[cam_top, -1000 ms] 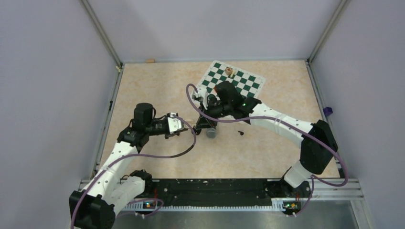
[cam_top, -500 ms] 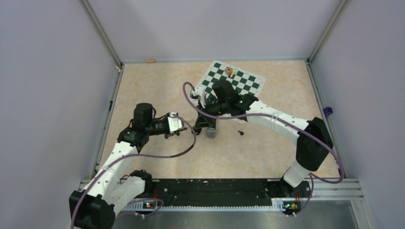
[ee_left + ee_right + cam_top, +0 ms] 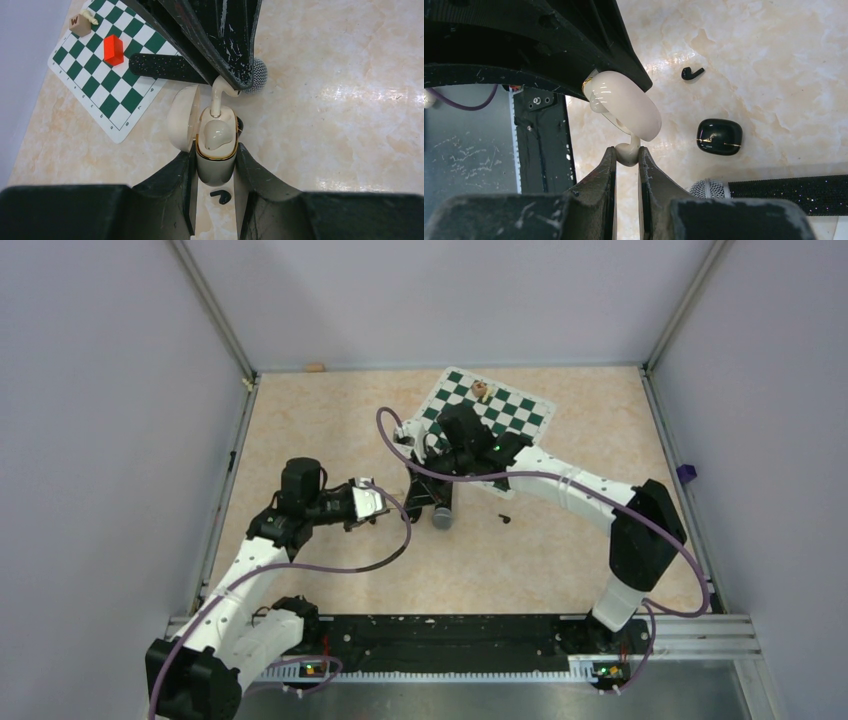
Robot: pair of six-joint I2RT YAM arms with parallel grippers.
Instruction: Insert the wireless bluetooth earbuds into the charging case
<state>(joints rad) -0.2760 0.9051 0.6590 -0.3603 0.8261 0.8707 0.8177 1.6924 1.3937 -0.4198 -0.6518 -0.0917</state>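
Your right jaws pinch a glossy off-white earbud (image 3: 628,154), its stem reaching into the open charging case (image 3: 216,167) clamped in your left jaws; another off-white bud (image 3: 216,135) sits inside. A black earbud (image 3: 692,73) and black case (image 3: 719,136) lie beyond the right jaws.

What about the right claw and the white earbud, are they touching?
Touching. The right wrist view shows the right gripper pinching the white earbud between both fingers.
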